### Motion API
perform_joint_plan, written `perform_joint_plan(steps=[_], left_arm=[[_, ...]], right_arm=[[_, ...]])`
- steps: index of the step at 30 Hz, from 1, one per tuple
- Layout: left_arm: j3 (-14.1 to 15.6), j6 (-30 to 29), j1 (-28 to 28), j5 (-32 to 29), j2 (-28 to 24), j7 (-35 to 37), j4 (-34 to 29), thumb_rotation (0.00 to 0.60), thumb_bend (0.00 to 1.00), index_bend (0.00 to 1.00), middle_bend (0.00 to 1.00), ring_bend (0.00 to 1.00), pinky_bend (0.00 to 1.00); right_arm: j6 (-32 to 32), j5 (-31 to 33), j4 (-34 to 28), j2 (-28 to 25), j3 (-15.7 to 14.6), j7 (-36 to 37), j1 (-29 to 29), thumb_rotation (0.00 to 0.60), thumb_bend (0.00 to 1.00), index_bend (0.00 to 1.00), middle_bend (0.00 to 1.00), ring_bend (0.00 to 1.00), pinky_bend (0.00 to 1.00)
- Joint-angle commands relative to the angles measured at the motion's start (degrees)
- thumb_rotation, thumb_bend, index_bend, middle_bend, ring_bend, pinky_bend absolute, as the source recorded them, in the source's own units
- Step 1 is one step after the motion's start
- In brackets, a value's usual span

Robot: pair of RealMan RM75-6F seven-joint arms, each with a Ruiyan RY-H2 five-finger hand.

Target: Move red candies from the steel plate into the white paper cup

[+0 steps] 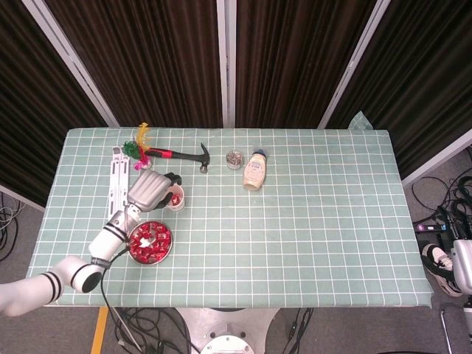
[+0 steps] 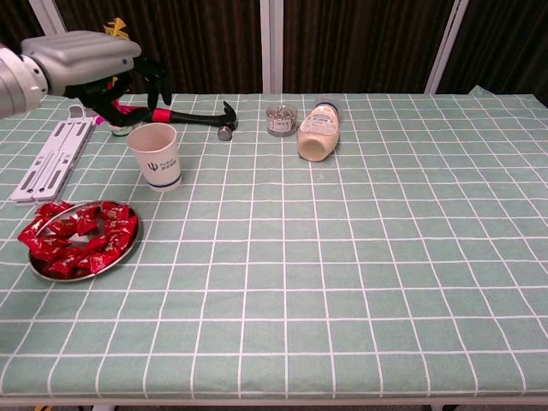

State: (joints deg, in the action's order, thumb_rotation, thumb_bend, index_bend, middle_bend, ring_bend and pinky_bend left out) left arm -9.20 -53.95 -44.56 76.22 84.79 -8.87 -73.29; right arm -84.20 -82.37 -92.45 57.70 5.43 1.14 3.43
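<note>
Steel plate [image 2: 128,248] heaped with red candies [image 2: 77,235] sits near the bench's [image 2: 360,282] left front corner, with a narrow strip of green checked cloth between it and the front edge. Just behind it stands the white paper cup [image 2: 156,155], upright, and the head view shows something red inside it. The left hand [image 2: 94,64] hangs above and slightly to the left of the cup, its dark fingers [image 2: 158,81] spread apart and holding nothing. Along the left edge lies a white folding stand [image 2: 50,158]. Toward the back edge are a hammer [image 2: 193,117] with a red and black handle, a feathered shuttlecock [image 1: 138,145], a small round tin [image 2: 281,118] and a cream bottle [image 2: 318,134] lying on its side. From the middle of the bench across to its right edge the cloth carries no objects. The right hand is partly in sight at the right edge of the head view.
</note>
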Motion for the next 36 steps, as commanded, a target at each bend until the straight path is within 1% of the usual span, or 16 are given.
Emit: perform_joint_plan(steps=[1,3,6,7,9,13,17,22,30,36], left_arm=[[1.9,-7.1,5.7,1.4,-4.8,2.0,-4.4,0.6,0.47,0.43,0.52,0.79,1.0],[3.5,-9.1,8.1,2.2,-6.4,2.7,-5.1,0.6,0.44,0.43,0.52,0.79,1.0],[6.6,-10.9,11.2,3.8,-7.5,3.6,-4.8,0.6,0.36,0.44,0.53,0.79,1.0],[7.9,-10.7,12.0,4.3,-7.4,3.8,-4.1,0.6,0.33,0.45,0.53,0.79,1.0],[9.3,-9.8,12.7,4.7,-6.8,3.8,-2.6,0.6,0.31,0.47,0.53,0.79,1.0],[10.8,-6.2,12.9,4.2,-4.3,4.1,1.5,0.6,0.31,0.49,0.54,0.79,1.0],[11.5,-3.8,13.2,3.9,-2.4,4.1,4.9,0.6,0.31,0.49,0.54,0.79,1.0],[11.8,-3.7,13.6,4.7,-0.6,4.6,7.7,0.6,0.27,0.48,0.54,0.79,1.0],[11.5,-1.8,13.4,4.6,0.5,4.4,9.4,0.6,0.27,0.44,0.52,0.79,1.0],[10.8,-0.8,13.0,4.2,0.3,3.8,9.4,0.6,0.23,0.38,0.46,0.78,1.0]], right_arm=[[0.1,-0.2,0.1,-0.1,0.0,0.0,0.2,0.6,0.1,0.06,0.21,0.08,0.25],[0.2,-0.4,0.1,0.0,0.0,0.1,0.3,0.6,0.1,0.06,0.21,0.08,0.25],[0.3,-0.8,0.2,0.2,-0.1,0.2,0.4,0.6,0.1,0.06,0.21,0.08,0.25],[0.2,-0.9,0.2,0.3,-0.2,0.2,0.4,0.6,0.1,0.06,0.21,0.08,0.26],[0.1,-1.0,0.1,0.3,-0.2,0.3,0.4,0.6,0.1,0.06,0.21,0.08,0.26],[-0.3,-1.4,-0.3,0.2,-0.4,-0.2,0.3,0.6,0.1,0.06,0.21,0.08,0.26],[-0.9,-1.6,-0.8,0.0,-0.5,-0.7,-0.1,0.6,0.1,0.06,0.21,0.08,0.26],[-0.8,-1.6,-1.6,-0.1,-0.5,-1.6,0.0,0.6,0.1,0.06,0.21,0.08,0.26],[-1.2,-1.5,-2.4,-0.3,-0.6,-2.6,-0.3,0.6,0.1,0.06,0.21,0.08,0.26],[-1.1,-1.5,-2.8,-0.4,-0.6,-2.9,-0.2,0.6,0.1,0.06,0.22,0.08,0.26]])
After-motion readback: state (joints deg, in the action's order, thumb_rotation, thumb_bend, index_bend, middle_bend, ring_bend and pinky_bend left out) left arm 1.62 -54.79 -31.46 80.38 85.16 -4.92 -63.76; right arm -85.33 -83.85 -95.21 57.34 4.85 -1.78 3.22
